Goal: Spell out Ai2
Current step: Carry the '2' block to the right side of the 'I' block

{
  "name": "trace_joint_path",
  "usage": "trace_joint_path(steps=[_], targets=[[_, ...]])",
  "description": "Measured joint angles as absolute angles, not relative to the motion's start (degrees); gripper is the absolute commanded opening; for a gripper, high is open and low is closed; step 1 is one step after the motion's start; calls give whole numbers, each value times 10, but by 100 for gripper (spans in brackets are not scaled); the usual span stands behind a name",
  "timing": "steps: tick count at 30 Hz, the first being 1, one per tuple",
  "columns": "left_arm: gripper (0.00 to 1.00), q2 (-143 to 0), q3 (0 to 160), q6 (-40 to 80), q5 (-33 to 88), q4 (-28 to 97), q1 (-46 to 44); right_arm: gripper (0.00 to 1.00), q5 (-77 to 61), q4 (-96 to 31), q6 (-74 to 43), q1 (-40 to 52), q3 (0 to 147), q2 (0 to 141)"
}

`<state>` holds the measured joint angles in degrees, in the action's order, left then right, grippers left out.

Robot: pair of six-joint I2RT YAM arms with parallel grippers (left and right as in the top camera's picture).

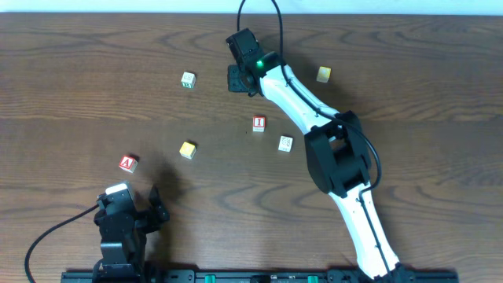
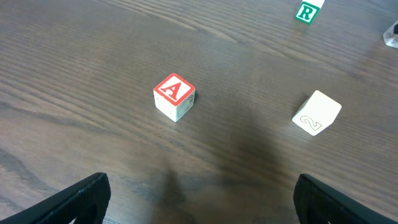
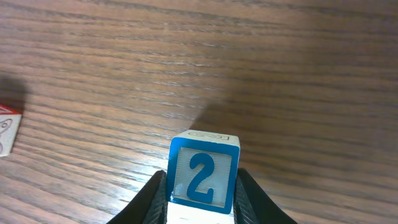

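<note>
My right gripper [image 1: 239, 78] is at the far middle of the table, shut on a block with a blue 2 [image 3: 204, 176] and holding it just above the wood. The overhead view hides that block under the gripper. A red A block [image 1: 128, 163] lies at the left; in the left wrist view [image 2: 174, 96] it sits ahead of my open, empty left gripper [image 2: 199, 208], which is near the front left [image 1: 156, 204]. A red I block [image 1: 258, 123] lies mid-table.
A yellow block [image 1: 187, 149], showing a carved 2 on its side [image 2: 317, 112], lies right of the A. A green R block [image 1: 188, 79], a white block [image 1: 286, 143] and another yellow block [image 1: 323, 74] are scattered about. A red-edged block [image 3: 7, 127] lies left of the right gripper.
</note>
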<state>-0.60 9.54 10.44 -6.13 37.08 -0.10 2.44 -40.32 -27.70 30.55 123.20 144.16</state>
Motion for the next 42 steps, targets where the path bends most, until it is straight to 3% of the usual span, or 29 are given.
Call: trace_joint_path(steps=[7,9,16,25,28,42], targets=[[95,-6,95,105,-61,371,-1,12,77,-482,-258,293,1231,1395],[95,-6,95,104,-61,371,-1,1,101,-522,-253,290,1230,1348],[95,-6,95,105,-61,371,-1,1,137,-618,-270,293,1218,1207],[95,-6,95,105,-61,371,-1,1,139,-393,-306,321,836,983],[96,-6,95,104,-61,371,-1,1,116,-361,-331,321,747,975],[95,-6,95,104,-61,371,-1,1,62,-268,-354,319,727,1075]])
